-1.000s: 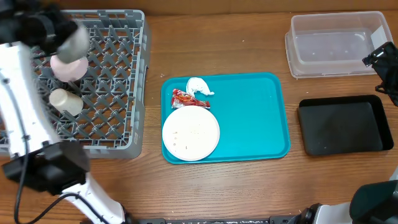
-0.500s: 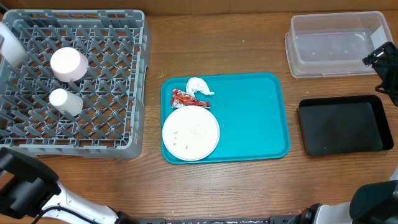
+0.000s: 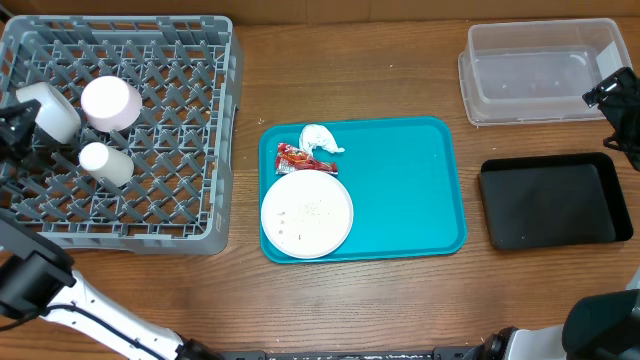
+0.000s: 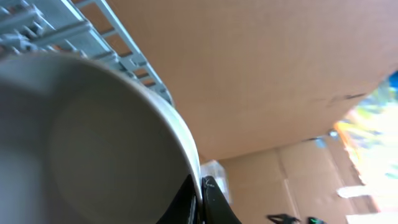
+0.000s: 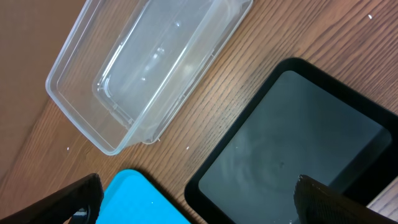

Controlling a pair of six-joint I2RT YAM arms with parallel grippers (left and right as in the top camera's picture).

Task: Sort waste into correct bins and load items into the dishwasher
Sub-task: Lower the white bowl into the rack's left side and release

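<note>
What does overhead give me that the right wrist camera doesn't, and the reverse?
Only overhead: the dish rack, the left gripper shut on a bowl, plus the plate, red wrapper and tissue. Only right wrist: that the right gripper has its jaws wide apart. Both: clear tub, black tray, teal tray.

Table of grained wood; tub clear, glossy plastic — black tray matt; teal tray smooth plastic; rack grey plastic; bowl smooth, glazed-looking.

Wooden table, grey dish rack, teal tray, clear tub, black tray
</note>
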